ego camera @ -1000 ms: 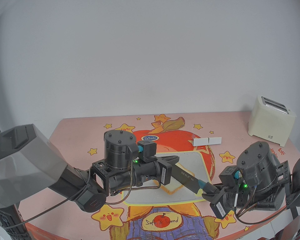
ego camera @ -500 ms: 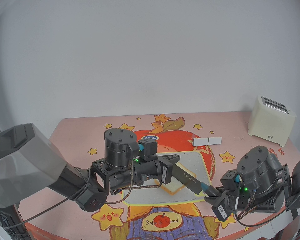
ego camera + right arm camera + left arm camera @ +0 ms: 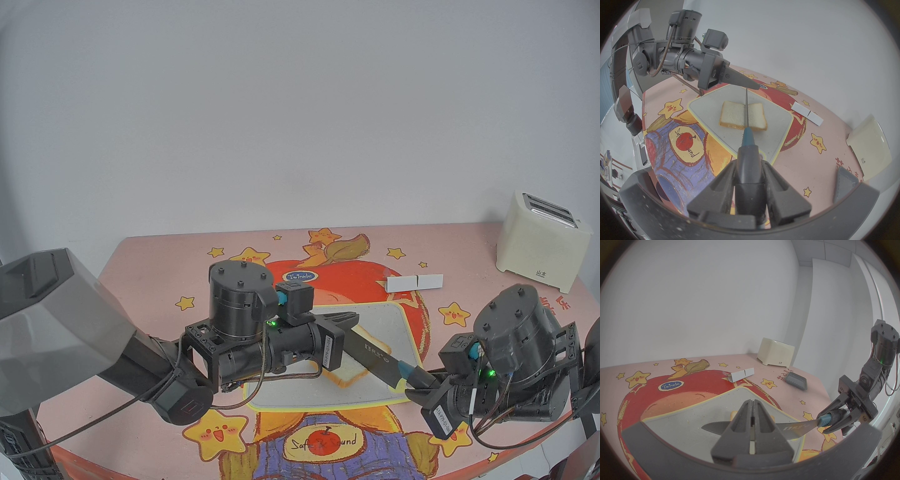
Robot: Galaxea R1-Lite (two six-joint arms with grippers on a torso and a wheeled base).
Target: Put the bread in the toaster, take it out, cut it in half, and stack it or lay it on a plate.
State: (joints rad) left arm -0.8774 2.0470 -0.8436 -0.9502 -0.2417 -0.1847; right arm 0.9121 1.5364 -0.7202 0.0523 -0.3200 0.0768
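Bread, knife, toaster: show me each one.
bread (image 3: 732, 114), right wrist view, top face beside the blade.
knife (image 3: 374, 357), head view, middle of the blade.
toaster (image 3: 539, 249), head view, near side wall.

Bread (image 3: 732, 115) flat on board (image 3: 706, 107), knife (image 3: 374, 357) across

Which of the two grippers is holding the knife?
The right gripper: it is shut on the knife, blade across the bread. The left gripper is shut and empty.
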